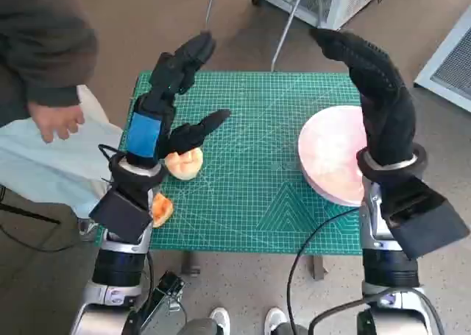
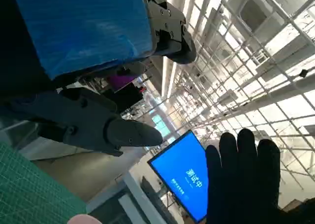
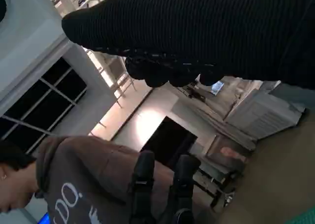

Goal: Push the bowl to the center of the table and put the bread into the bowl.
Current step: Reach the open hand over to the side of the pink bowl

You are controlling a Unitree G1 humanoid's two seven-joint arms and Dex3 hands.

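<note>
The pink bowl (image 1: pixel 333 162) sits on the right side of the green mat (image 1: pixel 250 188), its near rim close to the mat's edge. A pale piece of bread (image 1: pixel 184 164) lies on the left side. My left hand (image 1: pixel 168 103) is raised above the bread with its fingers spread and holds nothing. My right hand (image 1: pixel 379 92) is lifted over the bowl's far right rim with its fingers stretched out, empty. Seen from the left wrist, its own fingers (image 2: pixel 98 128) are apart and my right hand's glove (image 2: pixel 246 179) is opposite them. The glove (image 3: pixel 197 32) spans the top of the right wrist view.
A second orange piece (image 1: pixel 160 208) lies at the mat's near left corner, partly under my left forearm. A person sits at the left, with a hand (image 1: pixel 55 120) beside the table edge and a brown top (image 3: pixel 88 179). Metal chair legs (image 1: pixel 287 26) stand beyond the far edge.
</note>
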